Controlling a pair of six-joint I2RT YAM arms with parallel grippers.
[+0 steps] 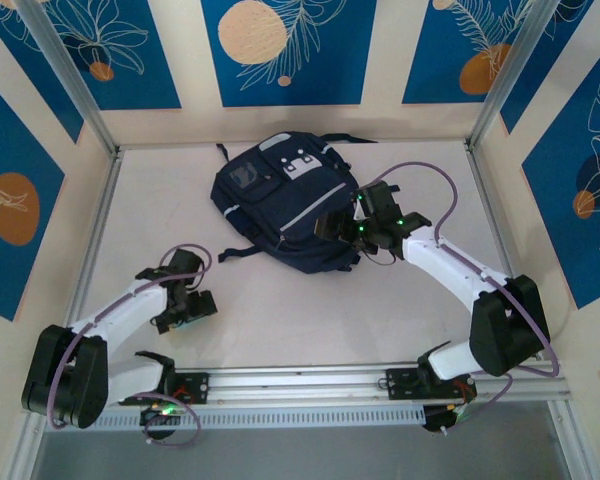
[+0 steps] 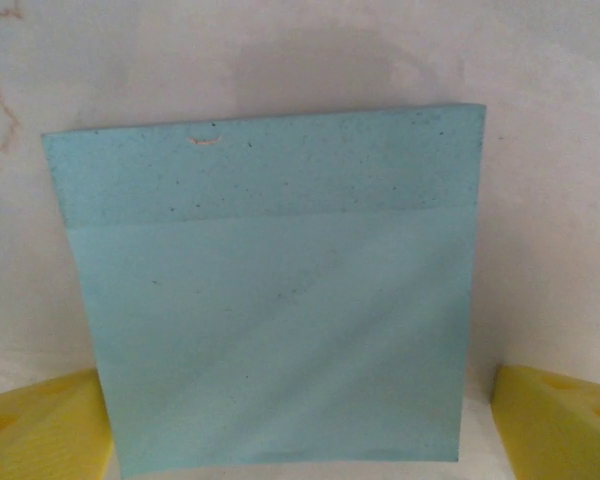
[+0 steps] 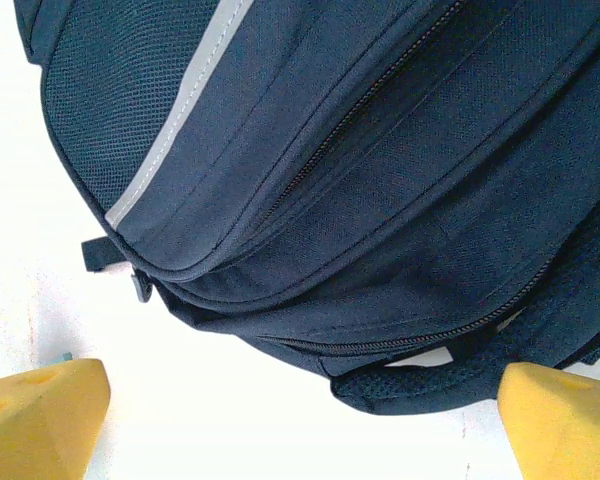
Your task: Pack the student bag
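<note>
My left end effector [image 2: 300, 425], spread astride the teal slab [image 2: 270, 300], may push it askew if closing off-centre; right end effector [image 3: 300, 415] spread too

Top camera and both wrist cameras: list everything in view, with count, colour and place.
backpack: one, navy blue with grey patches and stripe, lying mid-table towards the back
flat pad: one, pale teal, flat on the table below the left claw
table: one, white, under everything
wall panels: several, blue with orange circles and white leaf drawings, around the table
arms: two, white with black joints, reaching in from the near edge
left claw: one, yellow fingers, open, over the pad at the near left
right claw: one, yellow fingers, open, at the backpack's near right edge
</note>
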